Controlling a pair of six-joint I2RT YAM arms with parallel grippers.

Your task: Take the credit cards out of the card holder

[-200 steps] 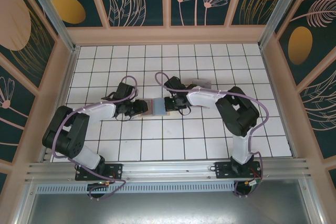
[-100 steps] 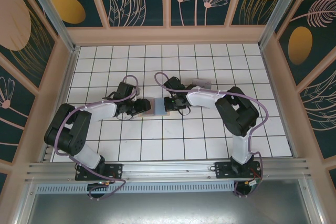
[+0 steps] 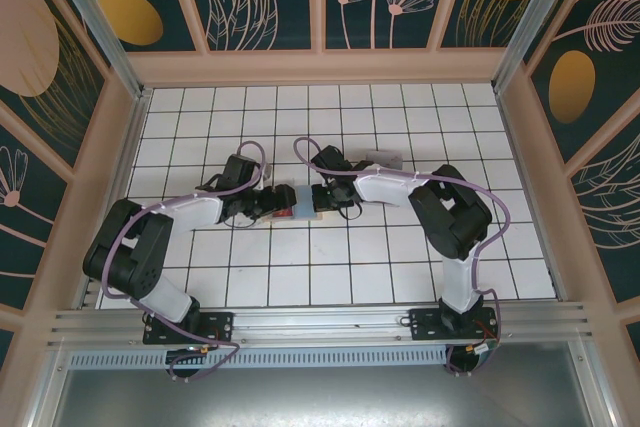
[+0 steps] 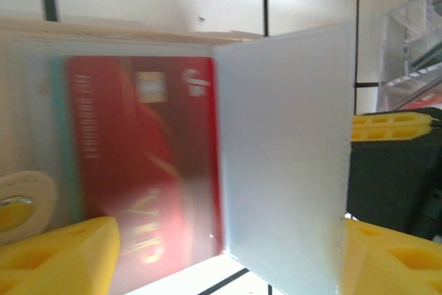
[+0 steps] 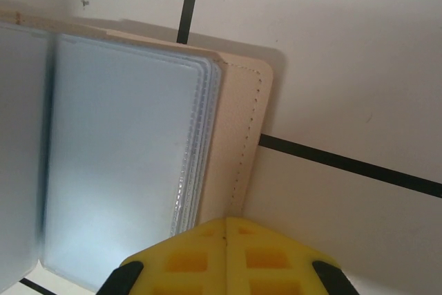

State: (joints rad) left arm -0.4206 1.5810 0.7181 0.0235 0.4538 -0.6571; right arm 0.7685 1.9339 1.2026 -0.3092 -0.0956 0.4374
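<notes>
The tan card holder (image 3: 303, 199) lies open on the tiled floor between both arms. In the left wrist view a red credit card (image 4: 138, 164) sits in a clear sleeve on its left half, and a frosted blue-grey sleeve page (image 4: 283, 150) stands up beside it. My left gripper (image 4: 228, 267) is open, its yellow fingertips spread wide either side of that page. My right gripper (image 5: 226, 253) is shut, its tips pressed together on the holder's tan stitched edge (image 5: 238, 136). From above, the left gripper (image 3: 268, 203) and right gripper (image 3: 322, 197) flank the holder.
A clear plastic tray (image 3: 382, 159) lies just behind the right arm's wrist and shows at the upper right of the left wrist view (image 4: 414, 39). Wooden walls ring the white tiled floor (image 3: 350, 267). The holder's cream snap button (image 4: 17, 202) sits by my left fingertip.
The left gripper has edged right against the holder. A sleeve page has lifted and the red card now shows on the holder's left half. The right arm has held still.
</notes>
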